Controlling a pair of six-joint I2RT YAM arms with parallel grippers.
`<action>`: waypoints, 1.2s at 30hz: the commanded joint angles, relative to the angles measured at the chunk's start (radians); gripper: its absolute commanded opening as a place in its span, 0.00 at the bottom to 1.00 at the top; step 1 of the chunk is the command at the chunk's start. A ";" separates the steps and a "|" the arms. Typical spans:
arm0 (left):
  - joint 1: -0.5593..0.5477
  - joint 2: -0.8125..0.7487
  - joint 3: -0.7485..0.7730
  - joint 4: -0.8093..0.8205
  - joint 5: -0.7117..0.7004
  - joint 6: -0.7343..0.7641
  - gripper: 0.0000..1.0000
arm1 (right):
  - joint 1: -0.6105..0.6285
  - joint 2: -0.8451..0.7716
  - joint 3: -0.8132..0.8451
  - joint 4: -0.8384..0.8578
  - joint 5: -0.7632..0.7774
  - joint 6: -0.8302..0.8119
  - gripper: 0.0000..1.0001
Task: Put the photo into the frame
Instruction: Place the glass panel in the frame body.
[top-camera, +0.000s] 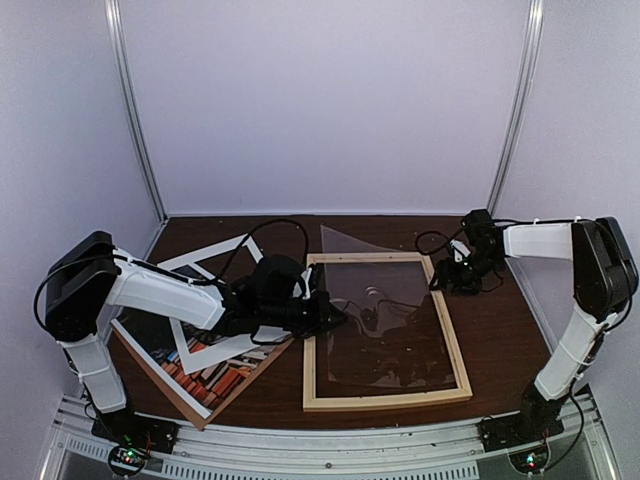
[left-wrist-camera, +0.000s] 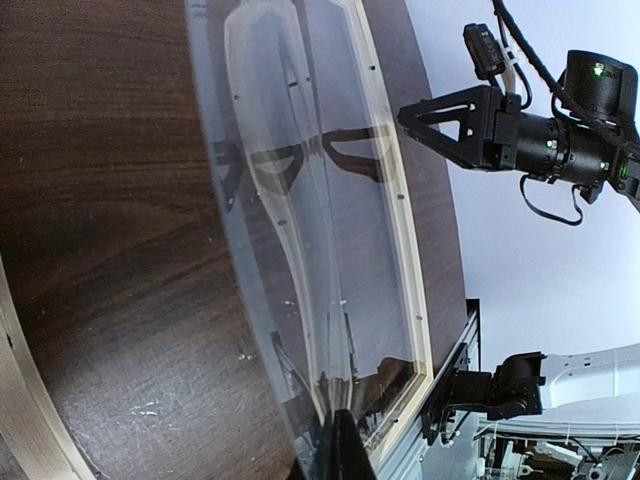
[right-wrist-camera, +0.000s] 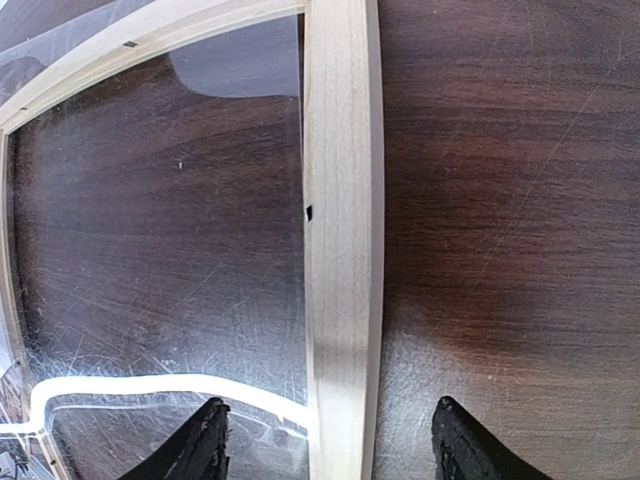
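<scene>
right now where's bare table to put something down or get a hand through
Best bare table: the strip right of the frame, between its right rail and the right arm's base. A smaller patch lies behind the far rail, though the clear sheet pokes over it. Left side is crowded: white mat, photo and left gripper.

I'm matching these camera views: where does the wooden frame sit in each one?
Top external: the frame lies centre, on the table.
Left wrist: the frame runs top centre to bottom right.
Right wrist: the frame stands vertical, mid-picture.
Shared landmark: the dark table.
</scene>
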 joint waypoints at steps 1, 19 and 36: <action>-0.005 0.007 0.009 0.025 -0.007 0.011 0.00 | 0.002 -0.031 0.026 -0.013 0.022 -0.011 0.69; -0.005 0.001 0.042 -0.076 -0.003 0.090 0.00 | 0.000 -0.029 0.026 -0.016 0.027 -0.014 0.71; -0.004 0.012 0.053 0.014 0.065 0.090 0.00 | -0.003 -0.035 0.012 -0.019 0.031 -0.014 0.71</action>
